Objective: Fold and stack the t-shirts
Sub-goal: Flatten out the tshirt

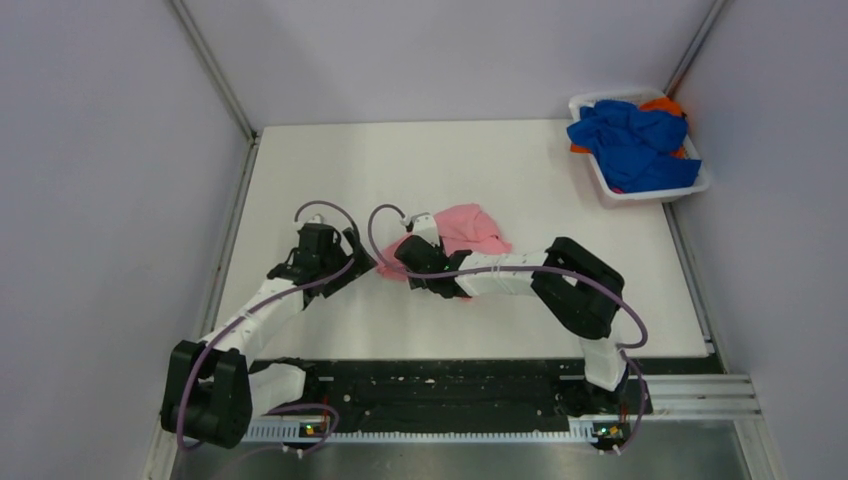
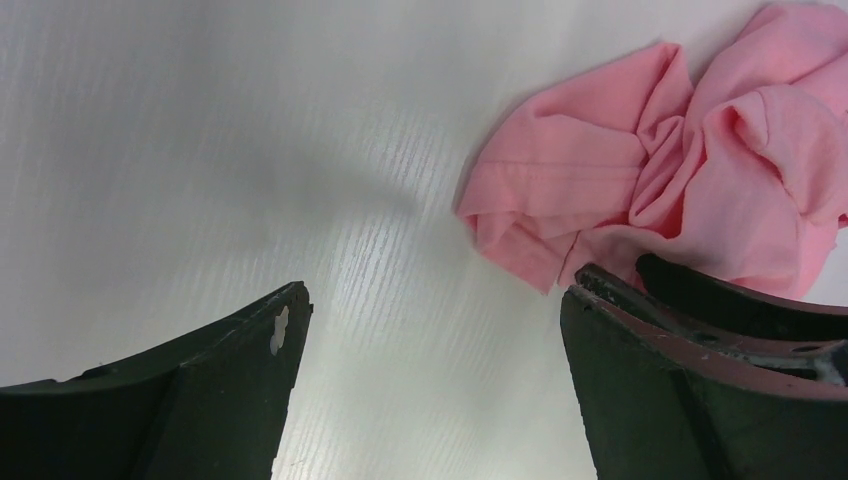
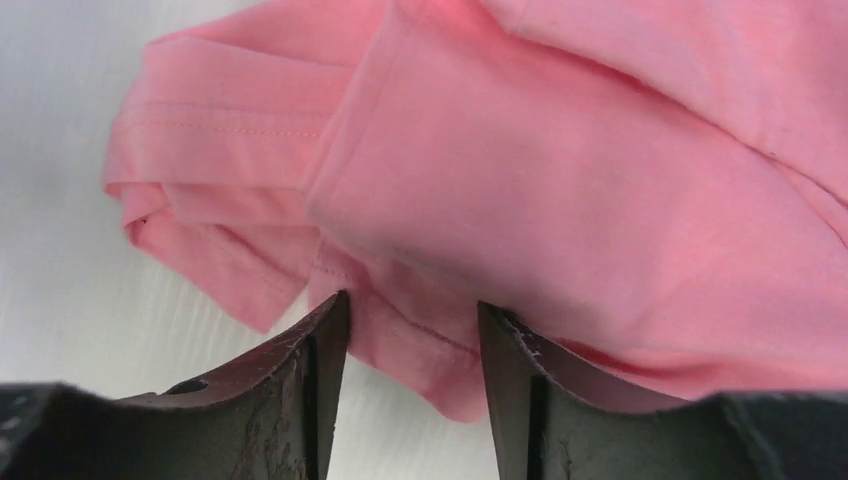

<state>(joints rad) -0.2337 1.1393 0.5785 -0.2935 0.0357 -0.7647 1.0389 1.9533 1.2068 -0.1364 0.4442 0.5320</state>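
Jaws half apart, right gripper (image 3: 410,310) straddles the pink shirt (image 3: 560,180) at its hem, likely for a pinch; left gripper (image 2: 435,295) hangs wide open alongside.

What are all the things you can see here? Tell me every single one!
pink t-shirt: one, light pink, crumpled mid-table
blue t-shirts: count unclear, royal blue, heaped in the basket
orange t-shirt: at least one, orange, peeking out beneath the blue heap
basket: one, white, far right corner of the table
table: one, white, under everything
left gripper: one, black, open over bare table beside the pink t-shirt
right gripper: one, black, jaws apart around an edge of the pink t-shirt
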